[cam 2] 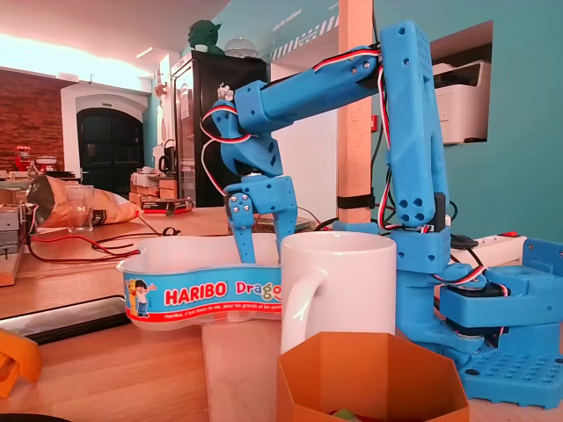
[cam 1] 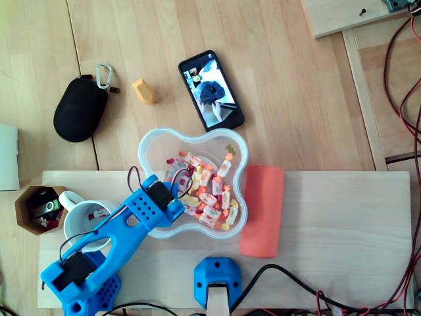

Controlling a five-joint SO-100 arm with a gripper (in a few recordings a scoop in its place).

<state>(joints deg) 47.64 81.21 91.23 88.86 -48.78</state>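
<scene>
My blue gripper (cam 1: 177,199) hangs over the near left part of a clear clover-shaped Haribo tub (cam 1: 148,149), fingers pointing down. Several wrapped candies (cam 1: 209,191) fill the tub's middle and right. In the fixed view the gripper (cam 2: 266,242) dips just inside the tub (cam 2: 202,294). Its two fingers stand apart and nothing shows between them. One fingertip is hidden behind the white mug (cam 2: 339,299).
The white mug (cam 1: 89,220) and an orange hexagonal box (cam 1: 26,197) stand left of the arm. A coral cloth (cam 1: 263,210) lies right of the tub on the wooden board (cam 1: 342,237). Behind it lie a phone (cam 1: 210,90), a yellow block (cam 1: 143,91) and a black pouch (cam 1: 79,108).
</scene>
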